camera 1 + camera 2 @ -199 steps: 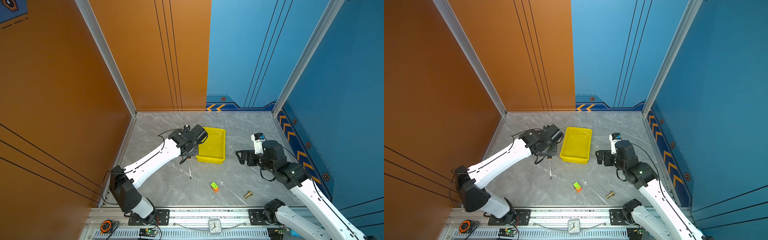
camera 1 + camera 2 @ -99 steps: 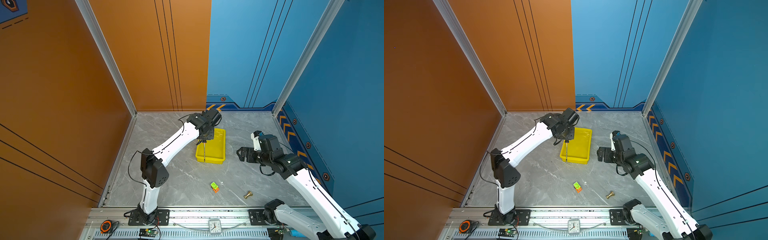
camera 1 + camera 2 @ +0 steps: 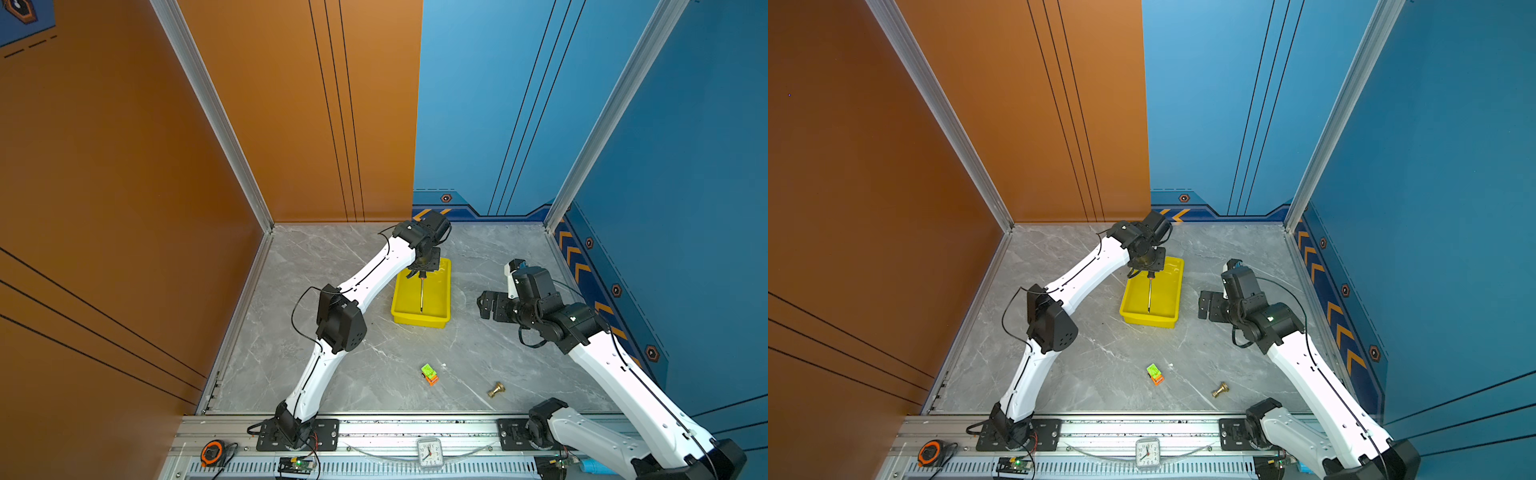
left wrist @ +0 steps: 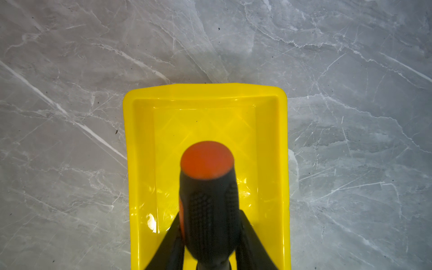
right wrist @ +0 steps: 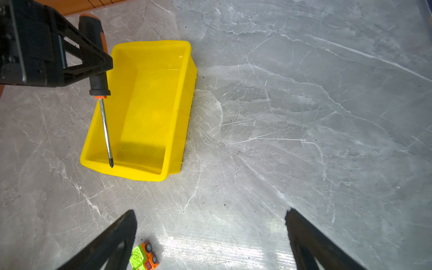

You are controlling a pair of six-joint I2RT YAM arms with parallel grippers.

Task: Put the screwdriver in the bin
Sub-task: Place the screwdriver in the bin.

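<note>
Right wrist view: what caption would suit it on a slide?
The left gripper holds the screwdriver by its handle, shaft hanging over the yellow bin.

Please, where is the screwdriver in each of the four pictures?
In a top view: screwdriver near the centre, over the bin.
In a top view: screwdriver near the centre again.
Left wrist: screwdriver lower centre, handle end-on.
Right wrist: screwdriver upper left, shaft pointing into the bin.
Shared landmark: the bin.
</note>
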